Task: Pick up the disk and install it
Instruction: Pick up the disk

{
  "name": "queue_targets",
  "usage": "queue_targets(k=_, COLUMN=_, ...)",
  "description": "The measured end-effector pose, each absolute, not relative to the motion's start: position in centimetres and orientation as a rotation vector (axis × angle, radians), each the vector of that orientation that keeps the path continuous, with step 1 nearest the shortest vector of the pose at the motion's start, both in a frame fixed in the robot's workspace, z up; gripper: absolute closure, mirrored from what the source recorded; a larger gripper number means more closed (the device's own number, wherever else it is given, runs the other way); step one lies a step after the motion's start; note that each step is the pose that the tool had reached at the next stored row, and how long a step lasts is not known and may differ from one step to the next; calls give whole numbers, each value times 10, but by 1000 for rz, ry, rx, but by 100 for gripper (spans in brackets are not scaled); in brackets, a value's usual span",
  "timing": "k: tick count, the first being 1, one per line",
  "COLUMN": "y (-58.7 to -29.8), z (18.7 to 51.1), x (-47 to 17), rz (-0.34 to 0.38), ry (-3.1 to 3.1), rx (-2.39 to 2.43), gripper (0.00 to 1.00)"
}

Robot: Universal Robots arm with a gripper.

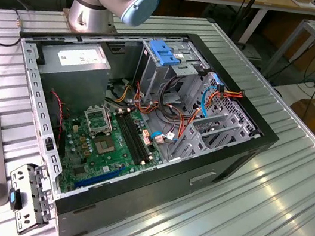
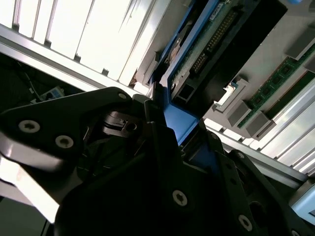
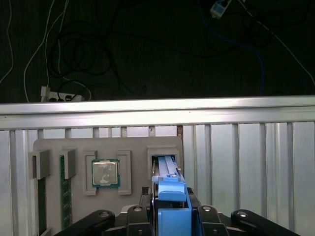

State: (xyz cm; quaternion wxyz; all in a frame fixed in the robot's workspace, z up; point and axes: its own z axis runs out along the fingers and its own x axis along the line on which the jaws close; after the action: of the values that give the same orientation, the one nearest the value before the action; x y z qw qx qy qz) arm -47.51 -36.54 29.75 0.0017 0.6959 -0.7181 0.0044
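Plainly the jaws are clamped on the disk [image 3: 172, 194]: in the first wrist view the gripper [image 3: 171, 212] pinches its blue carrier edge-on. The disk sits over a slot in the grey fixture tray [image 3: 133, 147]; I cannot tell whether it is clear of the slot. A processor chip [image 3: 105, 173] and memory sticks [image 3: 62, 191] lie alongside. The tray rests on the ribbed metal table [image 3: 246, 162]. In the exterior view the computer case [image 1: 249, 145] stands open.

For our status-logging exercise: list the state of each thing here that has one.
computer case: open, side panel off.
disk: on edge, clamped by its blue carrier, at the grey tray.
pincer: shut on the disk.
processor: seated in the grey tray.
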Motion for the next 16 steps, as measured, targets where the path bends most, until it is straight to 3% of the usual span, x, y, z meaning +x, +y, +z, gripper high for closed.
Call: queue_targets(k=16, y=-365, z=298, x=-475, rz=15, ry=-2253, rx=2184, gripper=63)
